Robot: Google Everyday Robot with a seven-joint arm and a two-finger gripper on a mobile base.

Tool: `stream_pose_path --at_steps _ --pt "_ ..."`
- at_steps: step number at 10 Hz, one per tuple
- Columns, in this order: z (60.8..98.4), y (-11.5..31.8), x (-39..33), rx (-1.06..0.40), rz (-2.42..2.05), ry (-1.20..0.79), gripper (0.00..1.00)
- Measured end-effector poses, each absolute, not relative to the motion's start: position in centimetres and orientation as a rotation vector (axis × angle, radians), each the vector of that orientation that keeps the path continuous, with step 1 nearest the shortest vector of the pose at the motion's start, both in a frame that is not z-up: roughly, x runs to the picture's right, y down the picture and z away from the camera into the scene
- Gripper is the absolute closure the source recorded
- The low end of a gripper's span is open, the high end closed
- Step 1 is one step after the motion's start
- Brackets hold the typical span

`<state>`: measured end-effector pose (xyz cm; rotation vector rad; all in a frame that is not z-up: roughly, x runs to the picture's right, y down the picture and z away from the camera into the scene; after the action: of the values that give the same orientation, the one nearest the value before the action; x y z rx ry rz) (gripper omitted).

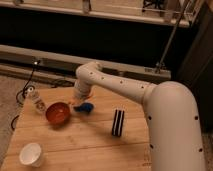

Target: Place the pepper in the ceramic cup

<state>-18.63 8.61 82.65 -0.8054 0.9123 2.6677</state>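
My gripper (80,99) is at the end of the white arm, low over the wooden table (90,145), between the red-orange bowl (57,113) and the flat blue object (85,107). A small orange bit, which looks like the pepper (74,103), shows just under the gripper's tip by the bowl's right rim. I cannot tell whether it is held. The white ceramic cup (31,154) stands upright at the table's front left corner, well away from the gripper.
A small clear bottle (37,102) stands left of the bowl near the table's left edge. A black and white striped object (117,122) stands right of centre. My arm's big white link (172,125) covers the table's right side. Cables lie on the floor at left.
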Motion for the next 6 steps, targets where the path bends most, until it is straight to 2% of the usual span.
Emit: stream_pose_path --at_steps 1,3,6 --pt "81.8 10.7 -20.5 -0.891 2.588 0.959 1.00" --pt "80.3 14.5 -23.7 -0.972 2.407 1.030 1.00" --pt "78.0 17.3 -26.9 -0.995 2.193 1.044 1.00"
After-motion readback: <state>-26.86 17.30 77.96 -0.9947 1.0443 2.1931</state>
